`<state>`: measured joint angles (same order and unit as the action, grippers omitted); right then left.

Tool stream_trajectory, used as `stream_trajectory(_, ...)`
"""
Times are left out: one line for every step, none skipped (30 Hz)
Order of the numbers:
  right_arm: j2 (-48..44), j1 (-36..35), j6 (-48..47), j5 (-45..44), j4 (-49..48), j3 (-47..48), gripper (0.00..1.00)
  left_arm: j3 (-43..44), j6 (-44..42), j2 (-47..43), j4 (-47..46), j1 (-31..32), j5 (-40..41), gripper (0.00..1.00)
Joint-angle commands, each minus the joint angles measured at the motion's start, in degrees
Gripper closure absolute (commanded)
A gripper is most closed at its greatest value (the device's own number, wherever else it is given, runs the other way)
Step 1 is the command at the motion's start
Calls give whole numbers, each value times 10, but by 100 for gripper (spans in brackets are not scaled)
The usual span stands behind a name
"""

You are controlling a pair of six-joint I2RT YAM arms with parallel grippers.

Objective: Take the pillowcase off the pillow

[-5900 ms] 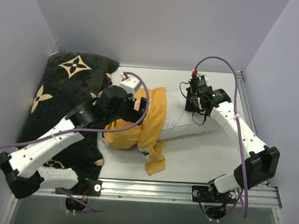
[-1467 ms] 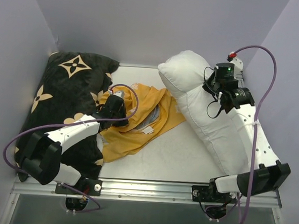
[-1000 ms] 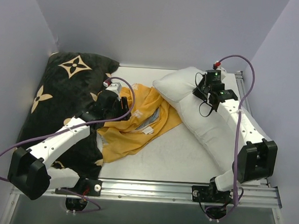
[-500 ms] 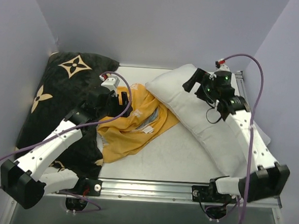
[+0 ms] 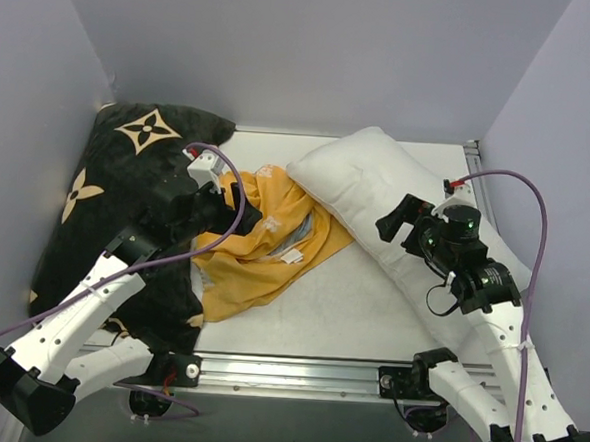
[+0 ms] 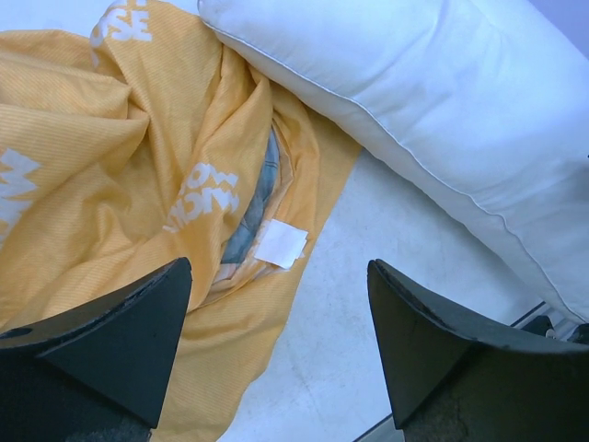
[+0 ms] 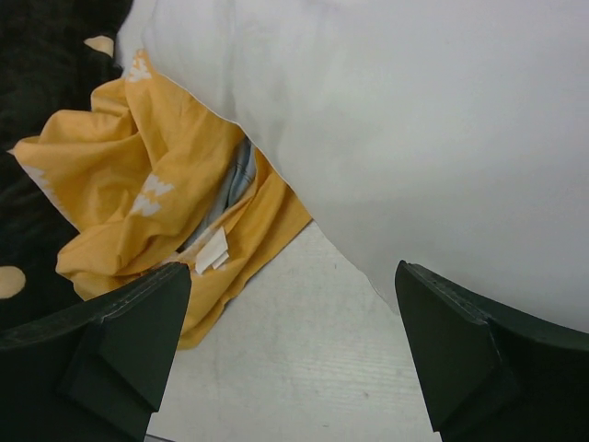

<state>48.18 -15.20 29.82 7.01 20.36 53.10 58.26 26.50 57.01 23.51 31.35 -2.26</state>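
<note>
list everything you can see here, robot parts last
pillowcase: one, orange-yellow with white lettering, crumpled on the table left of centre, its left edge against the cushion
label: one, white, sewn at the pillowcase opening
pillow: one, plain white, lying diagonally on the right side of the table, bare, its lower left edge over the pillowcase
cushion: one, black with beige flower motifs, along the left wall
table: one, pale grey, metal rail at the near edge
cables: two, purple, one looped along each arm
left gripper: one, black, open and empty, above the pillowcase
right gripper: one, black, open and empty, above the pillow's edge
</note>
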Motion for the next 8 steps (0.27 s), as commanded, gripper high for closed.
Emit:
stream_trajectory(-7,-2,-21,-16,11,-2,0,-6,-9,-9,-24,2,-22,14)
stream_trajectory(-5,-2,-23,-15,11,-1,0,-11,-14,-16,-28,2,-23,13)
stream_trajectory(-5,-2,-25,-14,12,1,0,-14,-13,-18,-34,2,-15,12)
stream_trajectory(-5,-2,-25,-15,12,2,0,-16,-10,-18,-34,2,-13,12)
stream_trajectory(-3,-2,-26,-15,12,3,0,-13,-11,-15,-32,2,-16,12)
stream_trajectory(-2,-2,-28,-15,11,4,0,-9,-13,-12,-28,2,-22,12)
stream_trajectory(0,-2,-28,-14,11,6,0,-3,-18,-10,-29,4,-24,12)
stream_trajectory(2,-2,-28,-14,10,7,0,-4,-21,-12,-33,4,-23,10)
